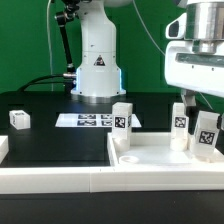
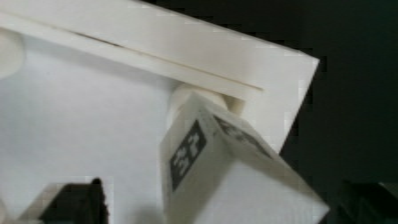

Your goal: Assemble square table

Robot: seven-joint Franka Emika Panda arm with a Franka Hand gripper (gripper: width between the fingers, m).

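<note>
Three upright tagged legs [image 1: 122, 118] stand on the white tabletop [image 1: 150, 160]; fourth leg [image 1: 19, 119] apart.

Rises from white base [image 1: 97, 62] at the back, leaves frame overhead, reappears at the exterior view's right. Points gripper [image 1: 200, 103] straight down, jaws spread wide.

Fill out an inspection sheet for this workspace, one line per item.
Surface: black table, white rail along the front, marker board lying flat.
Job's things: tabletop at the exterior view's right; corner leg, middle leg and right leg upright on it; loose leg apart at the exterior view's left.
Clutter: nothing seen.
Grippers: gripper open close to the right leg, holding nothing.
Cables: black cables beside the robot base.
Surroundings: green backdrop.
</note>
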